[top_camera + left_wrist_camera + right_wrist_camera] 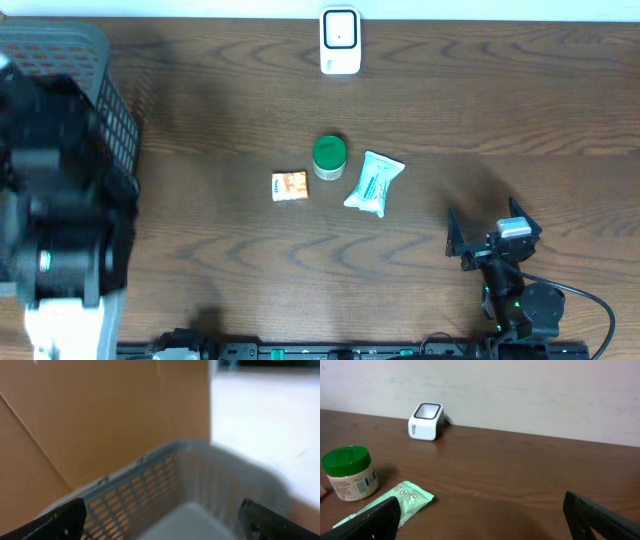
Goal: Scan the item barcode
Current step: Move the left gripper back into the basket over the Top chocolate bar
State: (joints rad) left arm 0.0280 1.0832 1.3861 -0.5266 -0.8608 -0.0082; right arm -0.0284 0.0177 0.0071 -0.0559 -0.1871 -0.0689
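Your right gripper (pixel 488 228) sits by the table's (pixel 200 120) near edge, toward its right corner, jaws spread wide and holding nothing. Your left gripper (pixel 165 527) hangs equally wide and empty over the grey basket (pixel 200 475) at the left edge. At the table's centre lie a green-lidded jar (pixel 329 157), a mint pouch (pixel 374 183) and a small orange box (pixel 290 186). The white scanner (pixel 340 41) stands at the far edge.

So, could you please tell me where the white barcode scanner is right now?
In the overhead view the white box-shaped scanner stands at the far middle edge of the brown wooden table, beyond the green-lidded jar.
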